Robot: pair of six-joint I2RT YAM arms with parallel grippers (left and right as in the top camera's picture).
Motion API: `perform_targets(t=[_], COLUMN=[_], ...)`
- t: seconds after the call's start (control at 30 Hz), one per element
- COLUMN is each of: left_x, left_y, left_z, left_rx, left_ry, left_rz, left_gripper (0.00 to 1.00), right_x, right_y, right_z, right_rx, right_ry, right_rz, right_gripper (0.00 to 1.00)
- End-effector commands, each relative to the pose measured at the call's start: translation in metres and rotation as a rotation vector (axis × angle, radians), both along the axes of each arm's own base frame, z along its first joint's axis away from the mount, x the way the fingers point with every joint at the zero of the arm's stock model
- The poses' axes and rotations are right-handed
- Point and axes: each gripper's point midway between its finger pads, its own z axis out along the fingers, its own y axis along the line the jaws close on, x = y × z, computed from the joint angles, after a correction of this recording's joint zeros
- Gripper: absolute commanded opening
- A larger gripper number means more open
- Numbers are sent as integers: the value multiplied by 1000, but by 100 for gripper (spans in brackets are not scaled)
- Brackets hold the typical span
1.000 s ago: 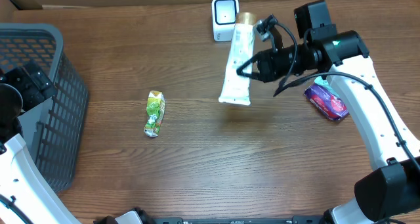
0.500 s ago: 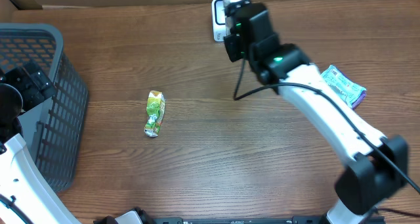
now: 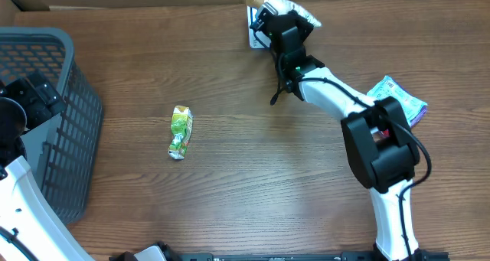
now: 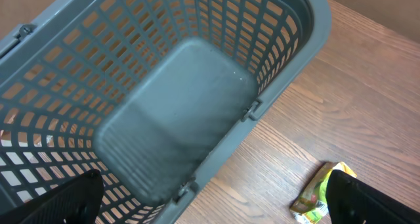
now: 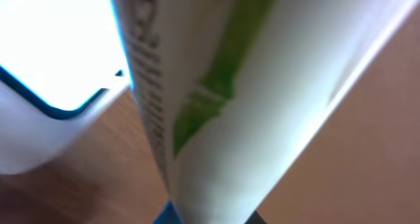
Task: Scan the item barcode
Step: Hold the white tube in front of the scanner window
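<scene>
Your right gripper (image 3: 277, 21) pinches the tube (image 5: 223, 119) — just before the scanner (image 5: 52, 66), far side. Your left gripper (image 4: 216, 207) hangs spread over the basket (image 4: 98, 66) — left.

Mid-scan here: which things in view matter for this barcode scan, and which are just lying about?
In the job:
- white tube, gripped in the right hand
- scanner beside it

Lying about:
- green packet
- teal-and-purple packet
- grey basket
</scene>
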Motion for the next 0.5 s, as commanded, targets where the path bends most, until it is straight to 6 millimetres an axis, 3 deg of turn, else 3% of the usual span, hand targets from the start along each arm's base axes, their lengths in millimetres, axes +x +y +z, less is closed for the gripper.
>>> perform_targets(t=[0.0, 0.27, 0.47], left_x=[-1, -1, -1], left_y=[1, 1, 1], left_z=[4, 4, 4], left_rx=[4, 4, 4], left_ry=[-13, -13, -13], left_rz=[12, 12, 12], left_gripper=[99, 100, 100], right_x=[12, 16, 20], right_y=[-3, 14, 10], right_z=[20, 14, 2], right_rx=[-103, -172, -211], right_ry=[-66, -66, -49], right_rz=[22, 138, 156], right_gripper=[4, 4, 4])
